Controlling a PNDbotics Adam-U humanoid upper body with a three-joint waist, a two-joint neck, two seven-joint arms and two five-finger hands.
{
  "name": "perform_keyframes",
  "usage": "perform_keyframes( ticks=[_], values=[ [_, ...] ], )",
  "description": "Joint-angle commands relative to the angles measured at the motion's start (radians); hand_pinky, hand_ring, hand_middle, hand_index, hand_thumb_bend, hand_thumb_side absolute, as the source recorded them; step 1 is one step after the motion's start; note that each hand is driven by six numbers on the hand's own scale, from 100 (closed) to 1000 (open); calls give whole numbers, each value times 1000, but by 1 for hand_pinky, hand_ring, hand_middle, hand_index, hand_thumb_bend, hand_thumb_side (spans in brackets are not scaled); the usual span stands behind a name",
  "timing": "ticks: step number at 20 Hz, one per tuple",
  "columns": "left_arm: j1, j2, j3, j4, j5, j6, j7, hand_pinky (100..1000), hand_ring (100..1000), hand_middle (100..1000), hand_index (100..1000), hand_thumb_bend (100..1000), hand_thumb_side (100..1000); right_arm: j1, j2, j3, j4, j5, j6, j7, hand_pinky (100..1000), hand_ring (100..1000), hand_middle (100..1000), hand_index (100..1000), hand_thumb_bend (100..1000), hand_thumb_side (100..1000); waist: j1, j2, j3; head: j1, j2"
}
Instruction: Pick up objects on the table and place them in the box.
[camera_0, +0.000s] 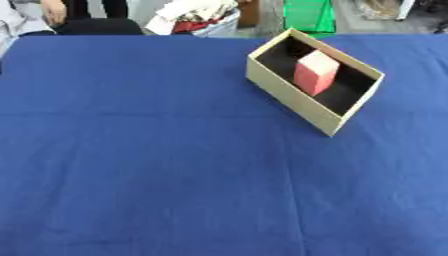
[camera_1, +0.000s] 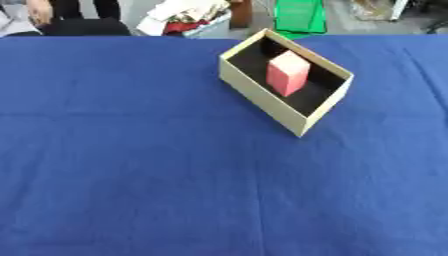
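Blue cloth covers the table (camera_0: 131, 165) edge to edge. Cream cardboard box (camera_0: 289, 92), dark inside, sits askew at the far right of centre. Pink block (camera_0: 316, 73) stands upright on the box floor, roughly mid-box, leaning on no wall as far as can be seen.

Neither hand shows in either eye view, so finger state cannot be told.

No loose object visible on the cloth; placing looks done, or the next item lies outside view.

If another item comes: judged best to approach from above, lower it into the free floor beside the pink block, and release low so the block is not toppled or the light box shoved.
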Motion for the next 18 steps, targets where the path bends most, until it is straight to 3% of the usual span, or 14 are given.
perform_keyframes(
  ticks=[1, 18],
  values=[
    [-3, 11, 9, -20, -1, -4, 0, 797, 706, 730, 915, 139, 897, -9, -32, -7, -17, 7, 0, -4, 756, 762, 809, 790, 100, 849, -2, -21, 2, -5, -13],
    [0, 11, 11, -20, 0, -6, 2, 800, 704, 729, 914, 138, 897, -7, -34, -7, -17, 8, -2, -3, 756, 763, 809, 790, 100, 848, -3, -25, 11, -22, -5]
  ],
)
